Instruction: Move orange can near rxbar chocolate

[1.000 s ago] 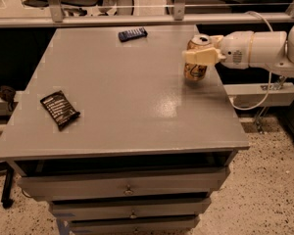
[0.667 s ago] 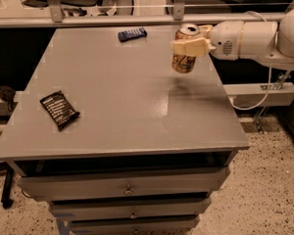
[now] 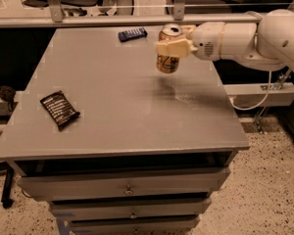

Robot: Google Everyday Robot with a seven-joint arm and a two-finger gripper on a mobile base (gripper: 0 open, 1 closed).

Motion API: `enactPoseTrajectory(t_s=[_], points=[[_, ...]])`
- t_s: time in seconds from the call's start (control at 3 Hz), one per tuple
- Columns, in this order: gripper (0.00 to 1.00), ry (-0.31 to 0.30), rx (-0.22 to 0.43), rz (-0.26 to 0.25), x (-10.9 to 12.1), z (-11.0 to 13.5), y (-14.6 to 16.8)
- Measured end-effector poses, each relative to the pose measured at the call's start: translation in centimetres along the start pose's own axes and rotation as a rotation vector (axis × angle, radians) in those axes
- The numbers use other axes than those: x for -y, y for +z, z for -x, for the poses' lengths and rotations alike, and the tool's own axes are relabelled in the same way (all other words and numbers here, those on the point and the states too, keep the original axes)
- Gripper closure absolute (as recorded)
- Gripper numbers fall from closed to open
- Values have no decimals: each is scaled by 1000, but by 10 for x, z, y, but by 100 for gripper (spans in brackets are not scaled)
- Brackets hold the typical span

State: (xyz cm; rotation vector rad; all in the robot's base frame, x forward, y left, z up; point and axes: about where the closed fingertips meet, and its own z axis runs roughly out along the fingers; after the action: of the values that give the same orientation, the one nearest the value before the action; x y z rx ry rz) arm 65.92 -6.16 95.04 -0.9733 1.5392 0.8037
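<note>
Moved since a second ago: the orange can [image 3: 167, 64] has left its spot on the right of the table [image 3: 122, 116] and travelled left, lifted clear of the surface.
Drawers [image 3: 127, 187]: shut, at the near front under the tabletop.
Rxbar chocolate [image 3: 60, 109]: flat and askew at the near left edge, my destination, well apart from the can.
Open tabletop: bare grey between bar and can, a free path for the carry.
Gripper [image 3: 169, 48]: above the far right part of the table, fingers clamped across the can's middle, holding it upright so it can be set down standing.
Shadow: on the surface under the can, so I judge it airborne.
Blue bar [image 3: 133, 34]: far edge, left of the can; not my target.
</note>
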Motion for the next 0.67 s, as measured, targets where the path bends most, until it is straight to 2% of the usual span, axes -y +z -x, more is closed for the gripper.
enactPoseTrajectory(t_s=[0.67], points=[[100, 24, 107, 146, -60, 6, 118]])
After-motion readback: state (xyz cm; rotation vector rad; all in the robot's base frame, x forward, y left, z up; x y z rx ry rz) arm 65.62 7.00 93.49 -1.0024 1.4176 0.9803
